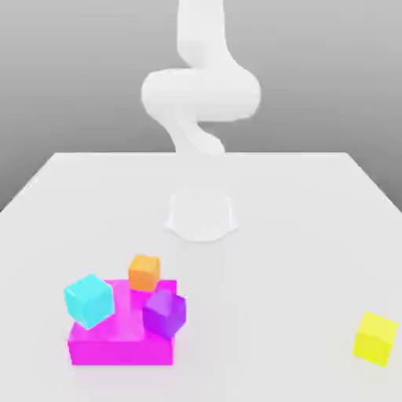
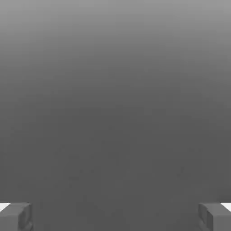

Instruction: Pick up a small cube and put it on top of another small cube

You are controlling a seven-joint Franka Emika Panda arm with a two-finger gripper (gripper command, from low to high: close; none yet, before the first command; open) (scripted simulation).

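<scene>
While the gripper (image 2: 115, 216) hangs with its two fingers spread wide and nothing between them, the small yellow cube (image 1: 374, 338) sits alone at the near edge of the white table (image 1: 298, 235), far toward the exterior view's right. Well apart on the left, a flat magenta block (image 1: 118, 345) carries a cyan cube (image 1: 89, 300) and a purple cube (image 1: 164, 312); the small orange cube (image 1: 144, 272) is at its far edge. Beyond stands the white arm's base (image 1: 201, 213).

White table (image 1: 314, 220): magenta block (image 1: 118, 345), yellow cube (image 1: 374, 338), arm base (image 1: 201, 216).
</scene>
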